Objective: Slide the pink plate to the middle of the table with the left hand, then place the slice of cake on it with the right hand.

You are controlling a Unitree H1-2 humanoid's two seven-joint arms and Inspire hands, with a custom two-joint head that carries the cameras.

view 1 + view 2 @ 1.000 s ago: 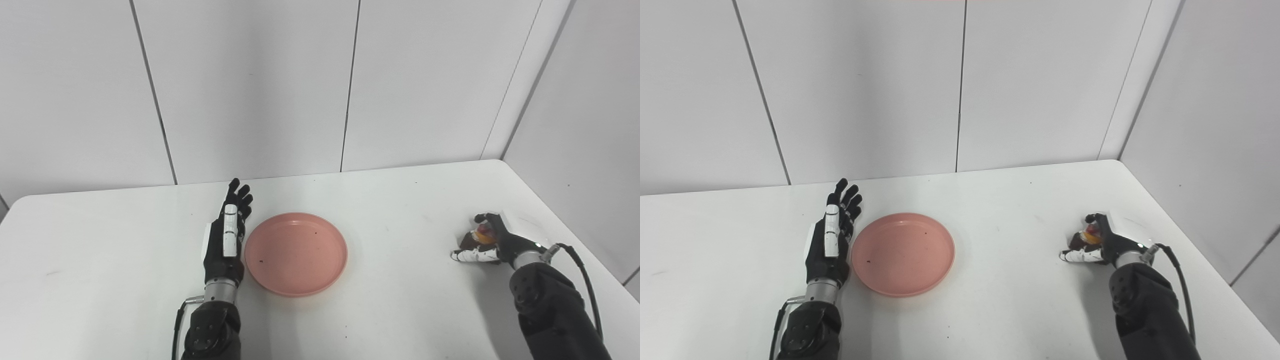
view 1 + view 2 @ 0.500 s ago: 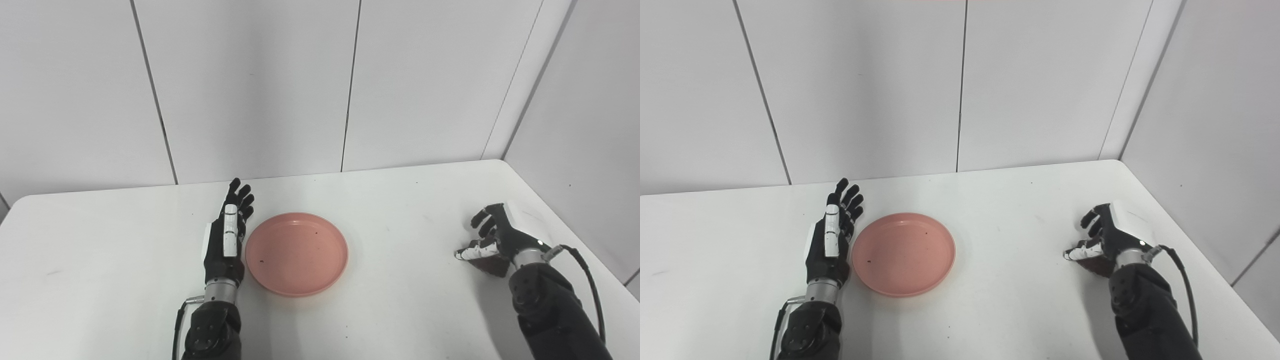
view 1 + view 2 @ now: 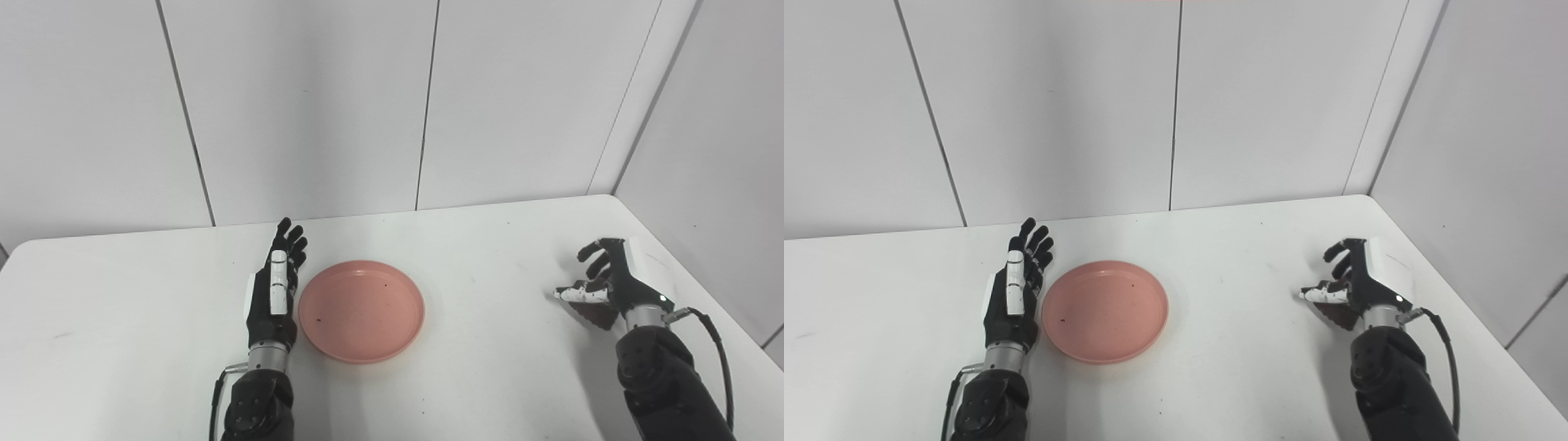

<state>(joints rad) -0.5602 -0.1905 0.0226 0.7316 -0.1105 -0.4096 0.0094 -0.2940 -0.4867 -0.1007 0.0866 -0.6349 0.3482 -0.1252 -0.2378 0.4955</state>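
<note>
The pink plate (image 3: 361,310) lies flat near the middle of the white table (image 3: 478,245), with nothing on it but a few dark crumbs. My left hand (image 3: 273,293) is open, fingers straight and pointing away, resting on edge right beside the plate's left rim. My right hand (image 3: 612,283) is near the table's right edge, raised a little off the surface. It holds the dark brown slice of cake (image 3: 596,314) under its thumb and palm; the upper fingers curl loosely above. The cake also shows in the right eye view (image 3: 1338,315), mostly hidden by the hand.
White wall panels stand behind the table and along its right side. The table's right edge (image 3: 692,275) runs close to my right hand. A black cable (image 3: 713,331) loops from the right wrist.
My right hand has closed on the cake slice, turned over and lifted it a little off the table; its topping no longer shows. The left hand and the plate have not moved.
</note>
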